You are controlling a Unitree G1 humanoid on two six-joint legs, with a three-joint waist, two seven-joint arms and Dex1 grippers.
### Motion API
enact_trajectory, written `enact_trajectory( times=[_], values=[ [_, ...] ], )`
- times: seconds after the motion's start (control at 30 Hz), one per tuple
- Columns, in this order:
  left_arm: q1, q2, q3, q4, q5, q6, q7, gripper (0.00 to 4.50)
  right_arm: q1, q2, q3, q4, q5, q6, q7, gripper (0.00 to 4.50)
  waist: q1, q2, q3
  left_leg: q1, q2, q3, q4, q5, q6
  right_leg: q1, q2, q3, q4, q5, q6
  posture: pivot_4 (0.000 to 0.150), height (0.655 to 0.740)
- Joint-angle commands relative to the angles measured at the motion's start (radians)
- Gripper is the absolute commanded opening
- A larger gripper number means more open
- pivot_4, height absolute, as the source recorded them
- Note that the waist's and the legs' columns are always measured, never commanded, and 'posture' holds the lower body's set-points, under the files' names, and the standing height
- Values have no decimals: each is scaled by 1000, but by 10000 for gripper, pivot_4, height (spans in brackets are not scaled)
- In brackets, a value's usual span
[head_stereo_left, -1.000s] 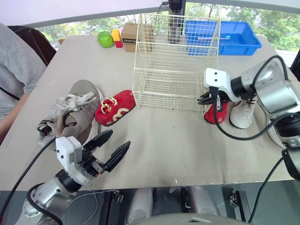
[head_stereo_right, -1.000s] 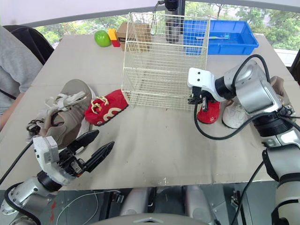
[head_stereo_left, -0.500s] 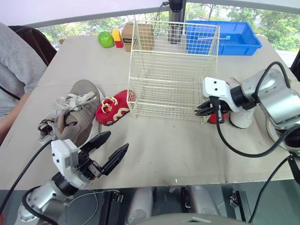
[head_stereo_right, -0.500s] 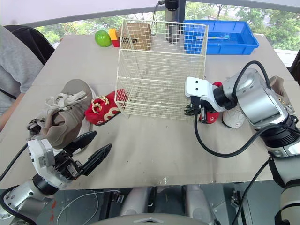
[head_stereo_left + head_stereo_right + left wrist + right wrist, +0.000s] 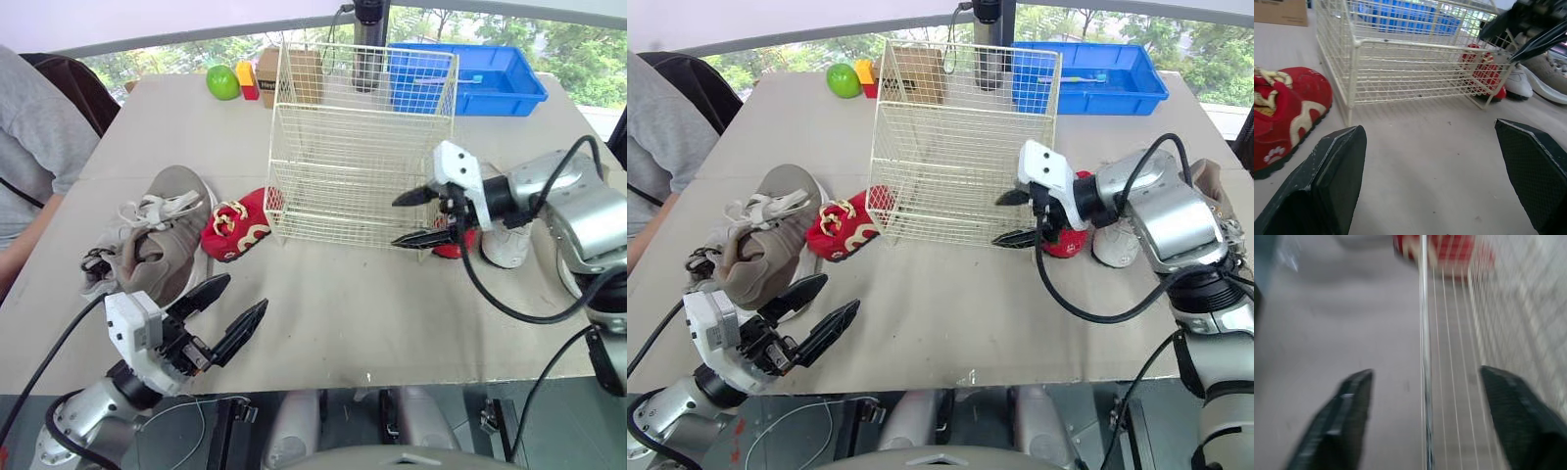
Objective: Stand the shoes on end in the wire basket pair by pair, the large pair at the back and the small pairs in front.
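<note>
The right gripper (image 5: 396, 222) spreads its fingers (image 5: 416, 196) around the front top rail of the wire basket (image 5: 353, 147), letting go after scooting it; the left gripper (image 5: 245, 294) gapes empty.

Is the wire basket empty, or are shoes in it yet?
Empty. Nothing stands inside the wire basket; the red shoe and grey sneaker lie outside it.

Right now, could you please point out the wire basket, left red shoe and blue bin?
wire basket (image 5: 353, 186): left eye view, front mesh wall.
left red shoe (image 5: 240, 233): left eye view, its upper.
blue bin (image 5: 500, 106): left eye view, near rim.
</note>
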Motion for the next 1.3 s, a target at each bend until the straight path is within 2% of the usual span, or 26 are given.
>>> enact_trajectory(
  times=[0.03,0.1,0.27,0.47,0.6,0.7,0.73,0.87,0.97,1.1,1.23,1.3],
  values=[
    [10,-39,64,-42,-43,-25,68,45000,60,72,-185,-123,188,-24,-59,44265,0,-1,-1,0,0,0,0,0,0,0,0,0,0,0,0,1500,7400],
    [30,-83,104,-77,-48,-37,143,45000,145,153,-254,-186,275,-111,-74,44265,-1,-2,-1,0,0,-1,0,0,0,1,0,0,0,0,0,1500,7400],
    [137,-203,233,-238,-74,-53,389,45000,350,193,-194,-306,263,-168,-158,44265,-2,-4,-2,1,1,-1,0,0,1,2,-3,1,0,0,0,1500,7400],
    [187,-213,297,-294,-17,20,627,45000,428,226,-151,-348,318,-145,-261,44265,-2,-4,-2,3,0,-1,3,0,1,3,2,1,1,-2,-3,1500,7400],
    [155,-166,252,-264,29,89,679,45000,426,215,-117,-344,315,-165,-273,44265,-1,-4,-3,3,0,-1,4,0,1,4,3,1,1,-2,-3,1500,7400],
    [70,-118,189,-169,87,181,726,45000,399,208,-99,-328,318,-170,-271,44265,-1,-4,-3,3,-1,-1,4,0,1,4,4,1,0,-1,-2,1500,7400],
    [49,-75,138,-133,155,190,702,45000,389,206,-96,-325,322,-167,-273,44265,-1,-4,-3,3,-1,-1,4,0,1,4,4,1,0,-1,-1,1500,7400],
    [-90,-58,28,21,271,168,687,45000,361,202,-81,-317,323,-159,-290,44265,-1,-5,-3,3,-1,1,4,0,1,4,6,-1,1,0,0,1500,7400],
    [-123,-86,2,57,307,156,681,37734,354,188,-79,-318,318,-161,-297,45000,0,-6,-5,3,0,-1,4,0,0,4,5,0,0,1,0,1500,7400],
    [-137,-110,-22,59,339,114,637,21672,359,172,-76,-300,313,-173,-294,45000,6,-5,-5,3,0,-4,3,0,0,5,3,0,1,1,0,1500,7400],
    [-146,-161,-4,11,334,55,632,11409,353,162,-72,-296,322,-171,-297,45000,11,-5,-5,3,0,-5,4,0,1,6,0,-1,0,1,0,1500,7400],
    [-165,-202,21,-38,315,12,650,9096,346,159,-75,-293,327,-168,-300,45000,12,-5,-5,3,-1,-5,4,0,1,6,0,-1,0,1,0,1500,7400]
  ],
)
